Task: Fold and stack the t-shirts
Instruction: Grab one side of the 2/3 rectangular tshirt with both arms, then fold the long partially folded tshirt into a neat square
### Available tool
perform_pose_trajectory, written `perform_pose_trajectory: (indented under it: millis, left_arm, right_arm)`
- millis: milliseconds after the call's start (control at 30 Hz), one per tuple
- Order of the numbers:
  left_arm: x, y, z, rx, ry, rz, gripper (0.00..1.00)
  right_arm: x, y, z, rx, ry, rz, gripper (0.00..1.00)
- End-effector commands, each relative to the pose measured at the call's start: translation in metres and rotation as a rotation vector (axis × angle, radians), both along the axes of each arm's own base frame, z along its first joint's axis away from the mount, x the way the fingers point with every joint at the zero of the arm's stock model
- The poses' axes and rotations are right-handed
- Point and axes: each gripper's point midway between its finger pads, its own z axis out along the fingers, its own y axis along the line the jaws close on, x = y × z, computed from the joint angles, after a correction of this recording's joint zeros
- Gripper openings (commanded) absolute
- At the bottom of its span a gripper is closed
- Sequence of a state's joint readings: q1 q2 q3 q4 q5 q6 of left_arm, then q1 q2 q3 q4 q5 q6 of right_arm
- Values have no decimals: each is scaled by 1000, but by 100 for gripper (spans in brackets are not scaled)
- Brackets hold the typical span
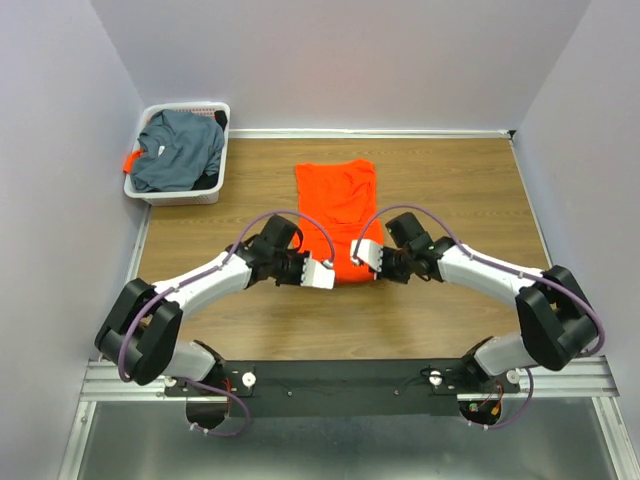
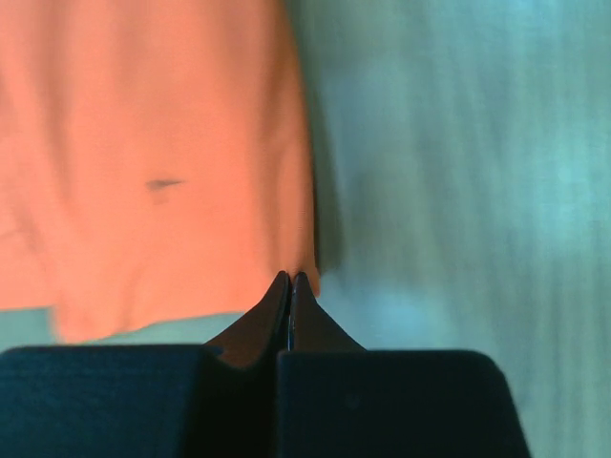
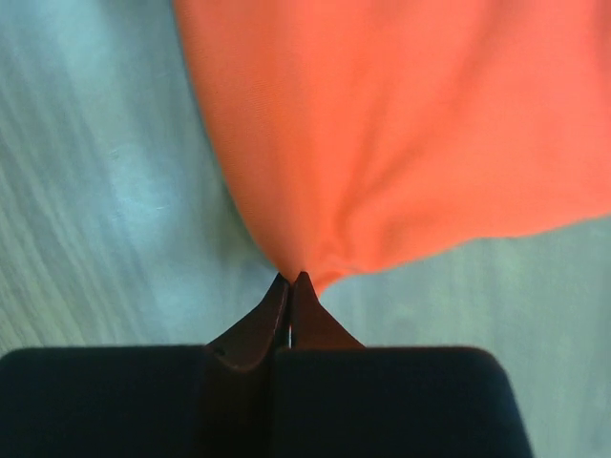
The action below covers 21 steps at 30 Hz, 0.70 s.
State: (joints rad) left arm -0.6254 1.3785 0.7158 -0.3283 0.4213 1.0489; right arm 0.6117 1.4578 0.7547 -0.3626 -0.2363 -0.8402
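The orange t-shirt [image 1: 338, 200] lies as a narrow folded strip in the middle of the table, its near end lifted. My left gripper [image 1: 327, 274] is shut on its near left corner; in the left wrist view the jaws [image 2: 290, 280] pinch the cloth edge [image 2: 172, 143]. My right gripper [image 1: 362, 254] is shut on the near right corner; in the right wrist view the cloth [image 3: 401, 124] bunches into the closed tips [image 3: 291, 279]. The dark grey-blue t-shirt [image 1: 180, 150] lies crumpled in the white basket [image 1: 178, 195] at the far left.
The basket stands against the left wall in the back corner. Pale grey walls close off the table on the left, back and right. A scrap of orange [image 1: 131, 160] hangs over the basket's left rim. Bare wooden table [image 1: 460, 190] lies to the right of the shirt.
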Motion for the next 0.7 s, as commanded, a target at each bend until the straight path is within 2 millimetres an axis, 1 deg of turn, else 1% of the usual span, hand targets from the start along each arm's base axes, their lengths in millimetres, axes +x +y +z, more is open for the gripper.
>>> perform_pose_trajectory:
  millis: [0,33,67,167,200,233,300,333,367,433,467,500,533,600,633,667]
  left_arm:
    - [17,1,34,-34,-21,21,0]
    - [18,1,37,-34,-26,18,0]
    - [18,2,39,-33,-30,15,0]
    - [15,1,48,-40,-35,-2,0]
    - [11,3,48,-33,-18,-6,0]
    - [9,1,52,-43,-13,-15,0]
    - [-6,5,55,-32,30,-47,0]
    - [-13,1,61,-39,29,-89,0]
    - [-26,5,65,-27,44,-110,0]
    - [-41,5,73,-27,44,-153,0]
    - [-56,6,79,-24,49,-186,0]
    - [-63,6,82,-26,53,-197,0]
    - [-70,3,91,-45,53,-210,0]
    - [-81,5,97,-43,87,-219,0]
    - [-80,1,109,-60,80,-223,0]
    - [-81,-1,115,-70,93,-209,0]
  right_arm:
    - [26,4,51,65,-81,-68,1]
    - [24,3,55,65,-74,-64,1]
    - [26,5,65,80,-89,-62,1]
    - [21,4,71,73,-74,-46,1]
    - [20,2,75,72,-79,-43,0]
    - [13,-1,74,58,-60,-34,1]
    - [4,-5,82,66,-56,-22,1]
    - [-9,-8,81,61,-15,-8,1]
    - [-16,-10,90,79,-20,-2,1]
    - [-33,-13,98,98,6,28,0]
    - [-47,-19,98,86,42,37,1]
    - [-55,-21,101,92,51,49,1]
    - [-70,-24,111,112,55,84,1]
    - [-78,-25,122,134,48,106,1]
    - [-80,-25,133,152,26,109,1]
    - [-77,-25,137,153,13,99,1]
